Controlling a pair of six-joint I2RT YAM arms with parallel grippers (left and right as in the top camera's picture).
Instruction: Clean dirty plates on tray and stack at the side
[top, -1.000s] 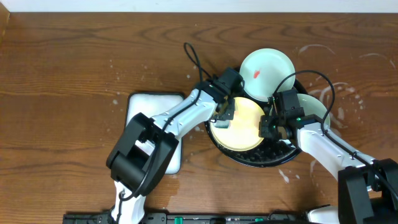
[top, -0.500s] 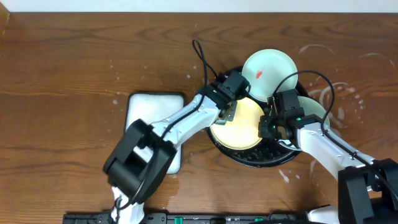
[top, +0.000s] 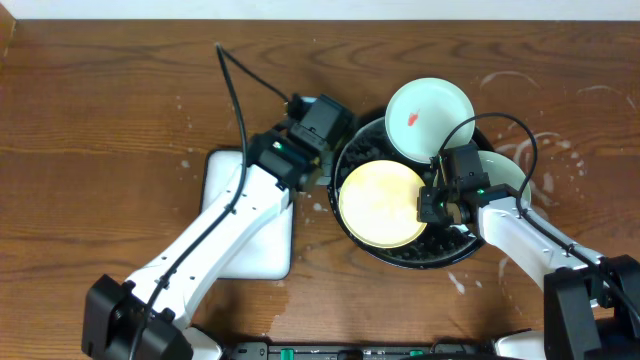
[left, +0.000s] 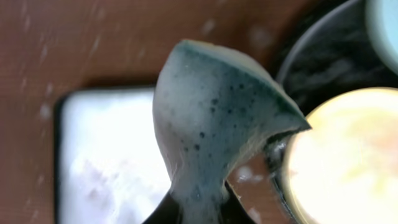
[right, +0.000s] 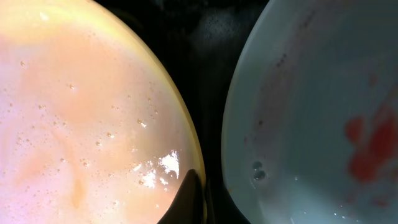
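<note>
**Current state**

- The left end effector (top: 318, 128) is clamped on the green sponge (left: 211, 124). It holds the sponge clear of the plates, over the gap between the white dish (top: 222, 175) and the black tray (top: 400, 255), left of centre in the overhead view. The sponge is foamy and pinched at its lower end, so its broad face stays free for wiping.
- The right end effector (top: 435, 203) is closed on the right rim of the yellow plate (top: 380, 205). Judged purpose: to keep the plate steady in the tray during scrubbing.
- The yellow plate lies flat inside the tray, wet and soapy, with no red marks visible.

**Remaining plates**

- The mint plate with the red smear (top: 430, 118) sits at the upper edge of the tray, overlapping the rim.
- The second mint plate (top: 503, 172) sits at the right edge of the tray, partly hidden under the right arm. The right wrist view shows red smears on a mint plate just beside the yellow one.

**Stacking area**

- The desk (top: 100, 120) carries soap streaks at upper right. No plate is stacked on it yet.
</note>
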